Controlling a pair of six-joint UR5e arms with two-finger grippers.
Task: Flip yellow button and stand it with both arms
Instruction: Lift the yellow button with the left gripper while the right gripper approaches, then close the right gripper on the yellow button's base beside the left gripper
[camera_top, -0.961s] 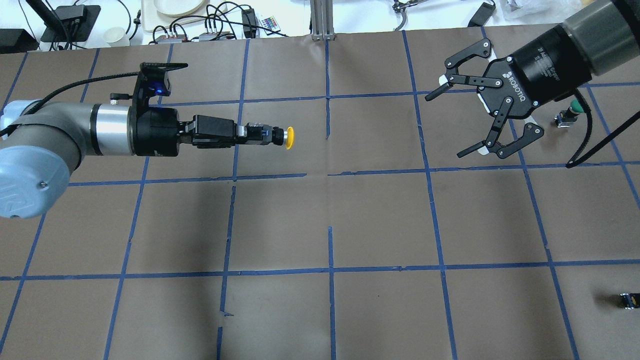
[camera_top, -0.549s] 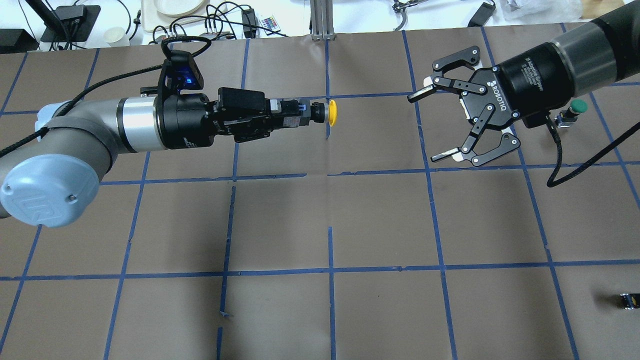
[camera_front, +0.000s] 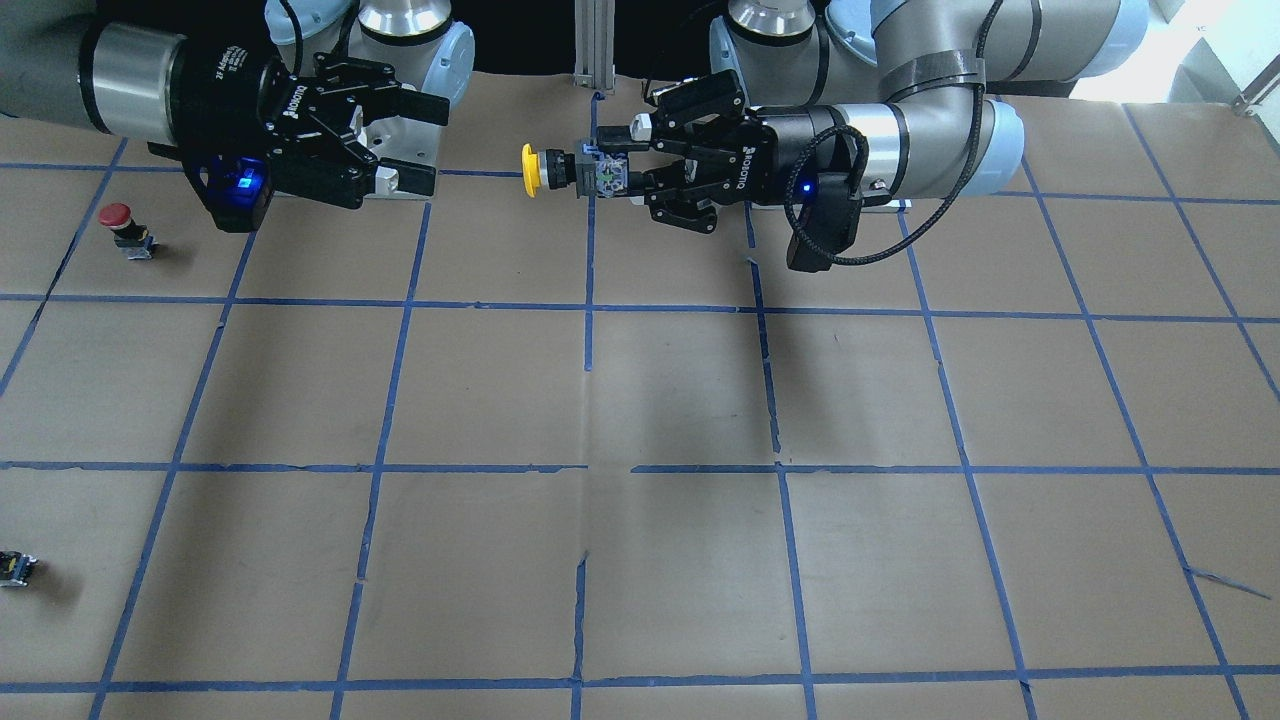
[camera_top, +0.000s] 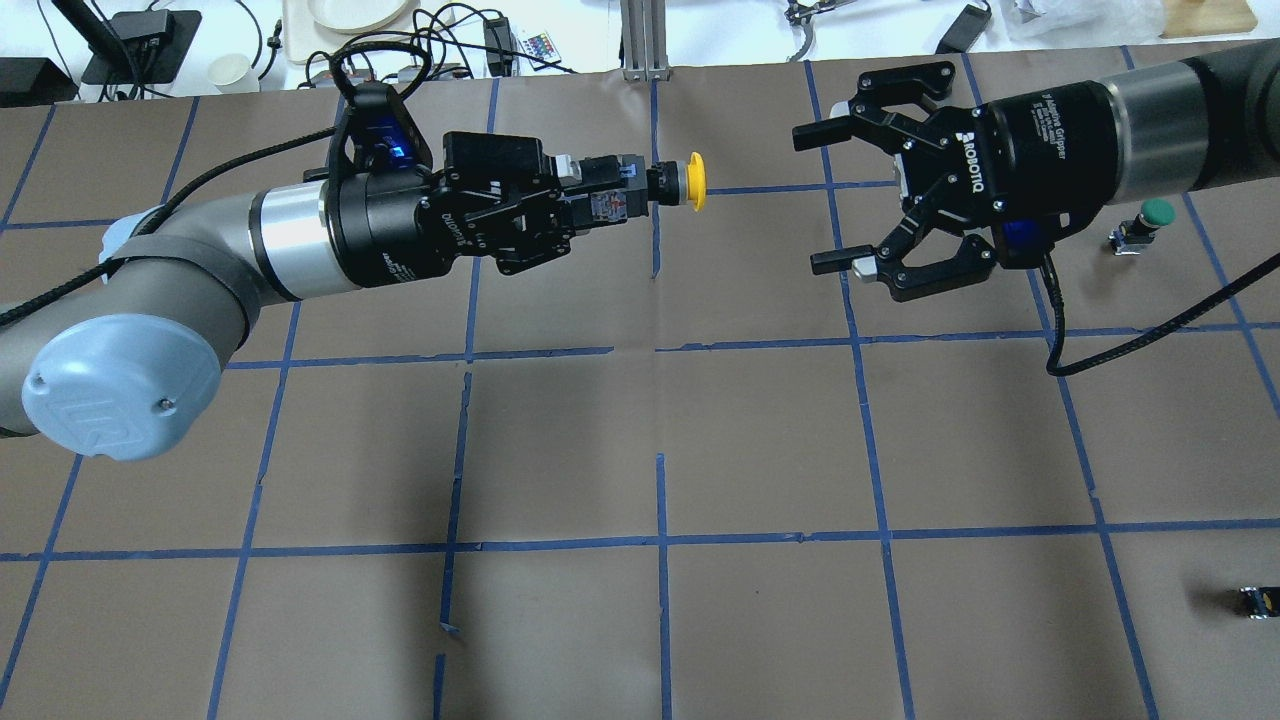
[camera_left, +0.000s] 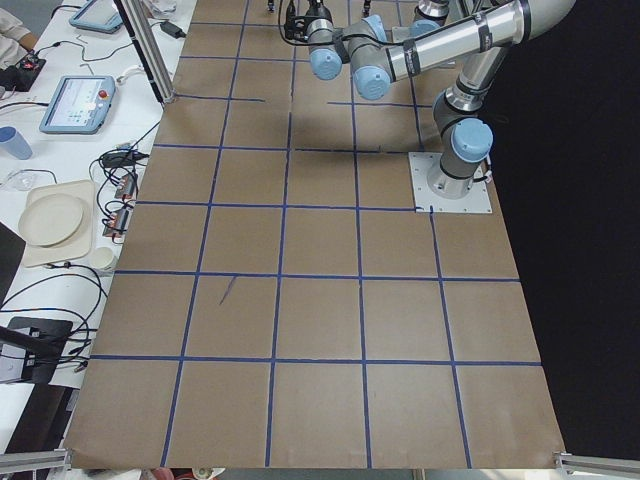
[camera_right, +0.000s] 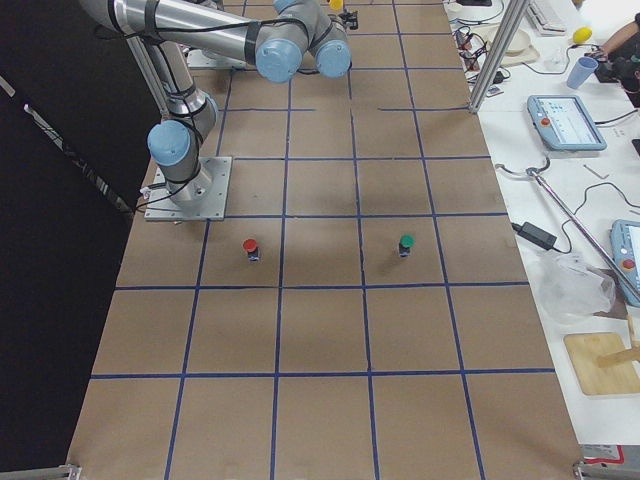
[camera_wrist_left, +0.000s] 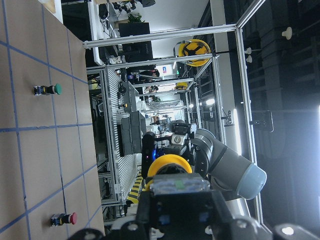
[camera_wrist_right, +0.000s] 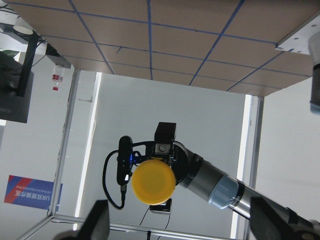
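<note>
The yellow button (camera_top: 696, 183) is held in the air, lying sideways, with its yellow cap pointing at my right gripper. My left gripper (camera_top: 606, 197) is shut on its black and grey base. In the front-facing view the button (camera_front: 529, 169) sticks out of the left gripper (camera_front: 622, 172) above the table's back middle. My right gripper (camera_top: 812, 198) is open and empty. It faces the cap across a short gap and touches nothing. The right wrist view shows the cap (camera_wrist_right: 153, 181) head-on between its spread fingers.
A green-capped button (camera_top: 1150, 215) stands on the table behind the right gripper. A red-capped button (camera_front: 120, 222) stands at the front right. Brown paper with blue tape lines (camera_top: 660, 540) covers the table.
My left arm has carried the button right and toward the far edge, up to the table's centre line. My right gripper has swung left to face it and stays open.
</note>
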